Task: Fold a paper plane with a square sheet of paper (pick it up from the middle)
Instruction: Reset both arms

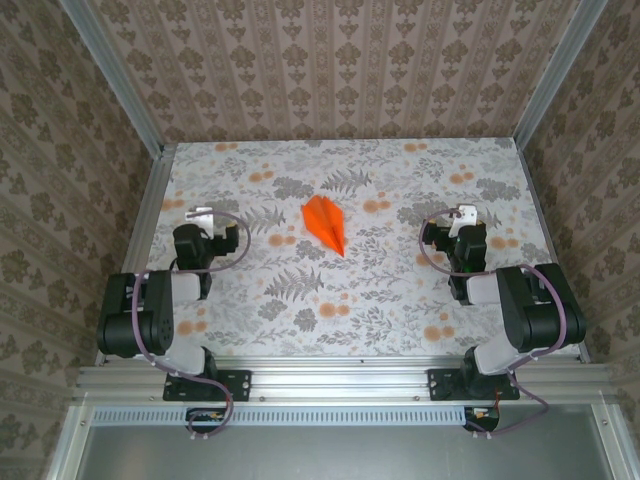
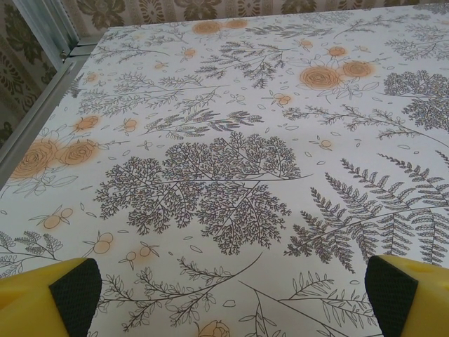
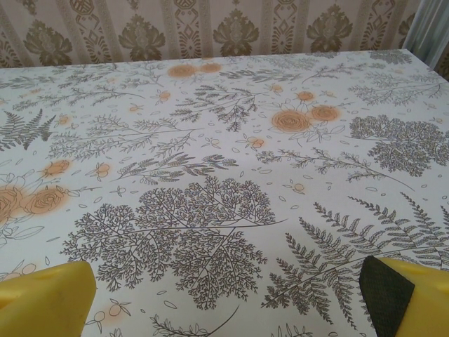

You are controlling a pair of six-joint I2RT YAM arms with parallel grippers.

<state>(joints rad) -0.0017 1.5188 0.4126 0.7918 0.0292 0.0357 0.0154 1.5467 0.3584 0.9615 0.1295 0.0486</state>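
Note:
The square sheet of paper lies folded into a narrow orange paper plane [image 1: 325, 224] on the middle of the flowered tablecloth, its point toward the near right. My left gripper [image 1: 200, 215] rests well to its left, open, with nothing between its yellow fingers [image 2: 70, 291]. Well to the plane's right sits my right gripper [image 1: 463, 215], also open and empty, its fingers [image 3: 49, 298] wide apart over bare cloth. Both arms are drawn back near their bases, apart from the plane.
The tablecloth [image 1: 400, 290] carries grey ferns and small orange flowers. Aluminium rails [image 1: 150, 200] border the table on the left, right and near side, with wallpapered walls [image 1: 340, 70] behind and at both sides.

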